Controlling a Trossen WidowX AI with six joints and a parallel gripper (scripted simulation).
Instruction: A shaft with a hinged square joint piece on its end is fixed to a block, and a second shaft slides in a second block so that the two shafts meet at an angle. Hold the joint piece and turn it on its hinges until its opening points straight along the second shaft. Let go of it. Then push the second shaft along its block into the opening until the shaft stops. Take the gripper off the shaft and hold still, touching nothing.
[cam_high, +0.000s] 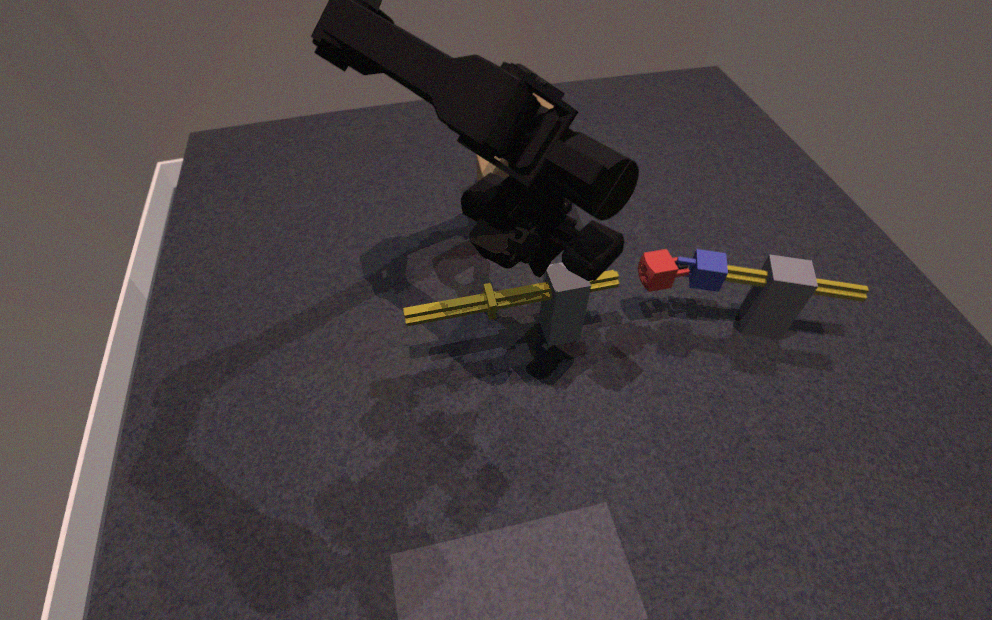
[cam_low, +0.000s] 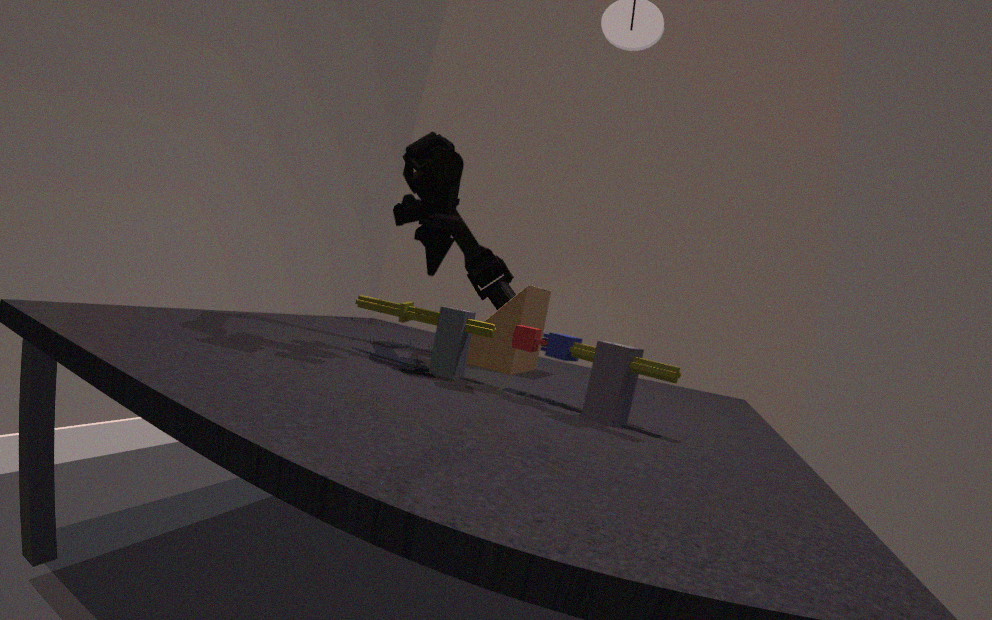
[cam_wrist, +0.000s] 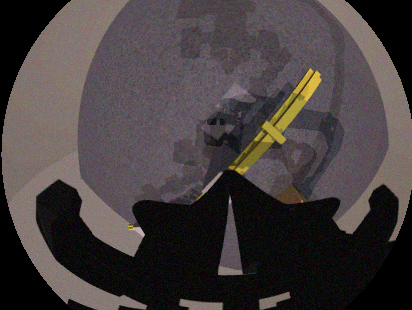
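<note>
A lamp hangs above the surface; a pale ledge lies beyond its left side, lower down.

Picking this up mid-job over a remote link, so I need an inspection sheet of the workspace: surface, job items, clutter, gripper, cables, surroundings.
Surface: dark speckled table top, shadows across it.
Job's things: red joint piece hinged to blue piece on the fixed shaft; sliding shaft through its block, its end short of the red piece.
Clutter: nothing seen.
Gripper: shut, above the table, nothing between its fingers.
Cables: nothing seen on the table.
Surroundings: plain walls, round lamp overhead.
</note>
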